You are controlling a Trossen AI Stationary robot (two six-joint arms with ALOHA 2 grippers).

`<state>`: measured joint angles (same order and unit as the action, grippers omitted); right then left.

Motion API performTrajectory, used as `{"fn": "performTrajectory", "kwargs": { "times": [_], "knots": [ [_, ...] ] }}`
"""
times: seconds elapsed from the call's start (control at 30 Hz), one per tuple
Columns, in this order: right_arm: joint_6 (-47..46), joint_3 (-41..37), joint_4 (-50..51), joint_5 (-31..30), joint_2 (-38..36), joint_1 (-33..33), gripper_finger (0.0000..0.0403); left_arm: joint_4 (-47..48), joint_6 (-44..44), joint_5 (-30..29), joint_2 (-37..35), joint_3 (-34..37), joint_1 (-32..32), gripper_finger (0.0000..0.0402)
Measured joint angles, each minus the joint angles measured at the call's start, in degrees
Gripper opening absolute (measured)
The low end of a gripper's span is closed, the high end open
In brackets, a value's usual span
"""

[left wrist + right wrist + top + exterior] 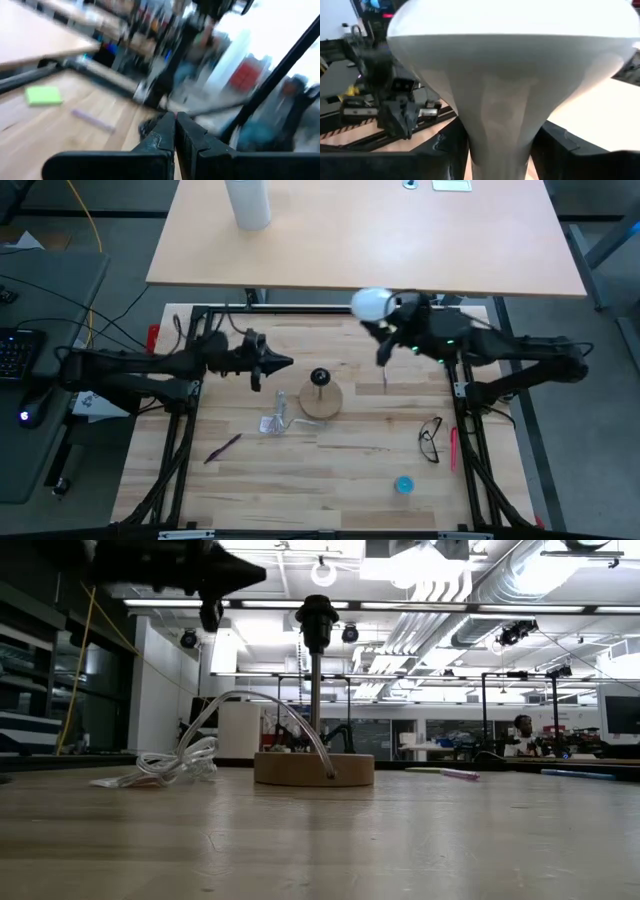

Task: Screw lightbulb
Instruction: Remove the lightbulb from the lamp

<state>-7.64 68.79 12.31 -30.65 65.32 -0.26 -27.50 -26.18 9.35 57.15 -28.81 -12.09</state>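
Observation:
The lightbulb [371, 304], white with a rounded globe and a pale cone neck, is held in my right gripper [393, 312] above the work table's far edge, right of and beyond the lamp base. The lamp base is a round wooden disc [322, 401] with an upright black socket post [316, 612]. It stands on the table's middle, and a clear cord [275, 421] runs from it. My left gripper [284, 362] is shut and empty. It hovers left of the socket, pointing toward it, and shows high up in the low view [240, 571]. The bulb's screw base is hidden. My right gripper pinches the bulb's cone neck [497, 107] between its two fingers [559, 146], one on each side below the globe. The fingers come from the table's right side. The bulb is lifted clear of the table, its globe [510, 20] pointing away from the gripper, toward the far left.
On the table lie black glasses [430, 439], a red marker [453, 448], a blue round thing [403, 485] and a pink pen [224, 447]. A second table beyond the far edge bears a tall white cylinder [248, 202]. A black frame [300, 310] rims the work table.

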Motion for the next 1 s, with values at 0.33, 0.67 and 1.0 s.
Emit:
{"fn": "performTrajectory", "kwargs": {
  "times": [0.33, 0.67, 1.0],
  "knots": [
    [-2.4, 11.1, 14.4, -9.0, -2.8, 1.1, 0.0163, -35.9, -11.2, -2.5, 1.6, 20.4, 0.5, 0.0000],
    [-8.0, 19.7, 25.8, -9.2, -3.0, 2.8, 0.0164, -37.6, -14.0, -9.7, 1.2, 28.2, 6.6, 0.0000],
    [-18.2, 20.5, 39.0, -8.6, -3.3, 10.1, 0.0165, -32.4, -12.2, -8.1, 0.9, 28.2, 8.5, 0.0000]
  ]
}}
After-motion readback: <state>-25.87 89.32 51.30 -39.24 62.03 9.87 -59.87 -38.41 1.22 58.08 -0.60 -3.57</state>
